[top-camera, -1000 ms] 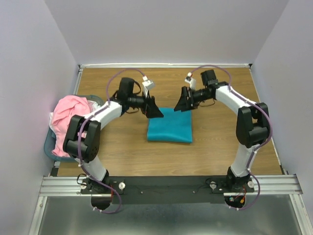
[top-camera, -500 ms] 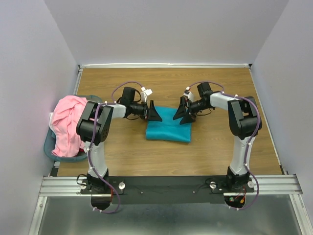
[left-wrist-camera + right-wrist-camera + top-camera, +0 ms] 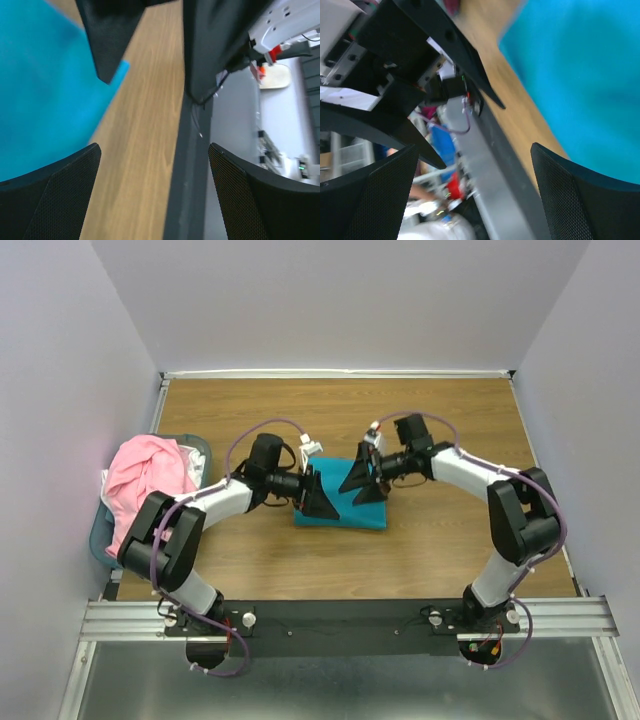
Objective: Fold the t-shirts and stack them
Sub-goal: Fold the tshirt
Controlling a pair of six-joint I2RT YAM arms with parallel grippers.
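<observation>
The folded teal cotton t-shirt lies as a flat rectangle at the centre of the frame in the top view, on the brown wooden table. It appears to have been set there as the base of the stack, within reach of both arms.

The left gripper is at the left part of the rectangle and the right gripper is at its upper right part. They face each other across the cloth. Both sets of jaws are spread wide with nothing between them. In the left wrist view, teal cloth, bare wood, the dark table edge and the other gripper's black fingers show between the fingers. In the right wrist view, the gap between the fingers is likewise free. No fingertip touches the cloth.

With the jaws wide over a finished fold, the arms are clear of the cloth, not gripping it.

The crumpled light pink cotton t-shirt is at the left edge of the frame, heaped in the blue-grey plastic basket and spilling over its rim. It is unfolded and well apart from the teal one. By this judgement the task is about half complete. The pink shirt has to be lifted out, folded and laid on top of the teal rectangle.
</observation>
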